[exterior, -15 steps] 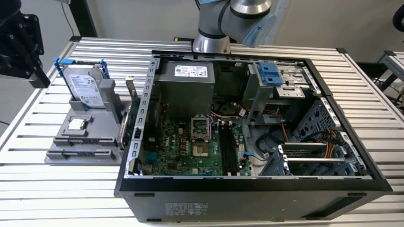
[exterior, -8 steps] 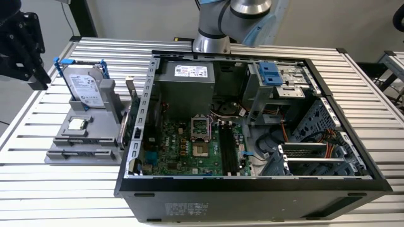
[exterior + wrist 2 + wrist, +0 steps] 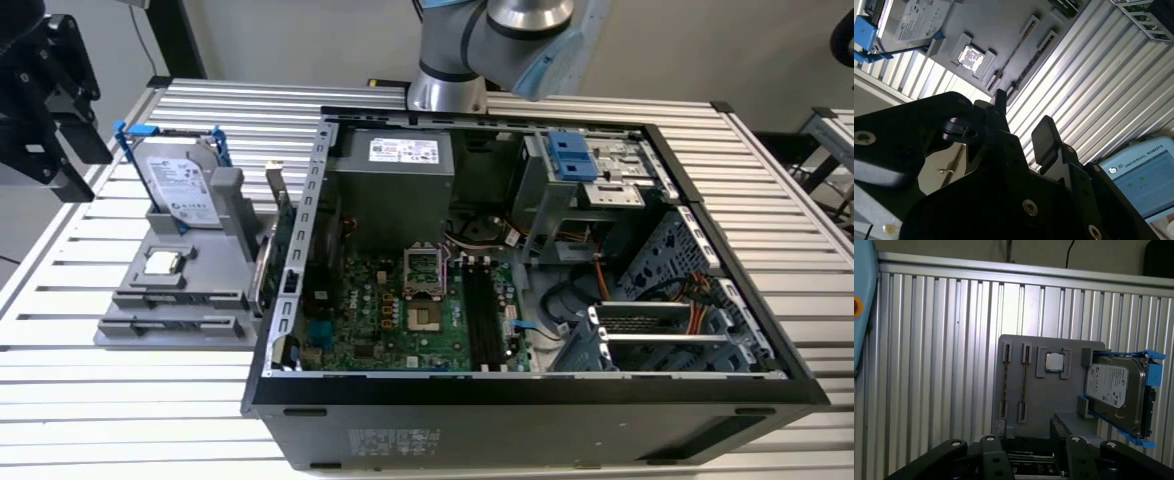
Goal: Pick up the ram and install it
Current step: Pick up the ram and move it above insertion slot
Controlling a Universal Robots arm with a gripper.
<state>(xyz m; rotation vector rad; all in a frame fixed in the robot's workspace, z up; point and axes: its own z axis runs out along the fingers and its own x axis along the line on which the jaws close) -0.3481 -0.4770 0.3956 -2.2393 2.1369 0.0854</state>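
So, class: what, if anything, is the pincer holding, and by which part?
Nothing: the pincer is open and empty; the ram sits in the grey holder.

We see a ribbed, shiny metal table (image 3: pixel 134 400). At ten o'clock, the holder (image 3: pixel 174 300) looks matt grey plastic; the gripper (image 3: pixel 1021 111), matt black.

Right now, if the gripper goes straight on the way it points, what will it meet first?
Probably the grey plastic holder block, near the thin dark ram stick standing in it, though depth is unclear.
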